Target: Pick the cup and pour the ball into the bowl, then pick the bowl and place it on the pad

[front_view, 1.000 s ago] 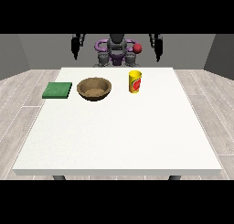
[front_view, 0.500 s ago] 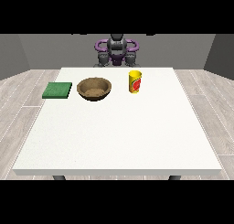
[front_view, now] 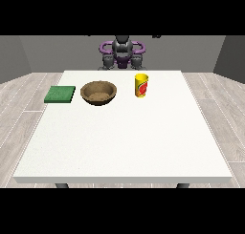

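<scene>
on the table (front_view: 124, 142) stand cup (front_view: 141, 85), bowl (front_view: 99, 92), pad (front_view: 60, 94); no hands visible, fingers' state untellable.

I see a big white table (front_view: 124, 137). A yellow cup (front_view: 141, 85) stands upright near the far edge. At its 9 o'clock, near it but not touching, sits a brown bowl (front_view: 99, 92). At 9 o'clock from the bowl lies a flat green pad (front_view: 60, 94). At 12 o'clock, behind the table, is the robot (front_view: 122, 53). I cannot make out its hands.
</scene>
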Controlling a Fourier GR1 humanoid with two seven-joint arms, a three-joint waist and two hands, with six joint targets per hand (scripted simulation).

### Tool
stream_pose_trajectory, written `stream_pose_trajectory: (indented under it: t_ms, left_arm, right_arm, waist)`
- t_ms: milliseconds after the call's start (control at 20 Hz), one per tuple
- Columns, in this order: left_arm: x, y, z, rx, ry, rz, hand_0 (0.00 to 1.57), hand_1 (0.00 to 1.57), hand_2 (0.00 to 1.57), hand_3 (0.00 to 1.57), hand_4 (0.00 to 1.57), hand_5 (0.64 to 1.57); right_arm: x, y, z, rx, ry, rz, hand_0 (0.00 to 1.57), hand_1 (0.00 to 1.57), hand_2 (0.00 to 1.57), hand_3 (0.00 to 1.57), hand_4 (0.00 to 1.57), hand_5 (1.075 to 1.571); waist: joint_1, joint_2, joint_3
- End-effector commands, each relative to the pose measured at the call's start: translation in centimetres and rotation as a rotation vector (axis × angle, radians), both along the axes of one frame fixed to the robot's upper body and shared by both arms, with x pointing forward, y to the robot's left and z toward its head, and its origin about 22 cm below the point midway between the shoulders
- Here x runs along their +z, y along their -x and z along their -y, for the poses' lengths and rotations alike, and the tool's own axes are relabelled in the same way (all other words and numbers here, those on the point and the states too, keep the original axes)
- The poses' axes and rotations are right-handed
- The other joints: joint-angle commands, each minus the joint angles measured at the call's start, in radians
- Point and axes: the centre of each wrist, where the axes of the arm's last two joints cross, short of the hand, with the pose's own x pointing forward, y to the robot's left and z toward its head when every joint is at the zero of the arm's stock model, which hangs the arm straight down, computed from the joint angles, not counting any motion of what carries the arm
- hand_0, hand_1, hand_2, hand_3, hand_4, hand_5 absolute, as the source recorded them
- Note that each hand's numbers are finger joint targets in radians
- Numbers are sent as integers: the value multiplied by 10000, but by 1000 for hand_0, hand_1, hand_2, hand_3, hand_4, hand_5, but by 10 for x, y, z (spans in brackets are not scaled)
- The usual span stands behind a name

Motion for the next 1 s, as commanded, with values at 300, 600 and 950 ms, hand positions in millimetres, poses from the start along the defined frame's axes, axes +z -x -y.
stream_pose_trajectory:
  t_ms: [300,600,950]
  left_arm:
    - [-6,-35,-5,420,-980,3243,0,0,0,0,550,1513]
    - [-55,-48,-29,658,-1304,3648,0,0,0,0,481,1483]
    - [-97,-59,-39,529,-1399,2729,0,0,0,0,0,1451]
  right_arm:
    - [-11,-22,-10,419,-41,2951,0,0,0,0,707,1542]
    - [22,-40,16,662,73,3761,0,0,0,0,685,1548]
    - [-22,-33,48,690,-288,3216,0,0,0,0,667,1559]
  waist:
    - [-266,3696,3]
    - [-525,4698,-7]
    - [-829,4242,1]
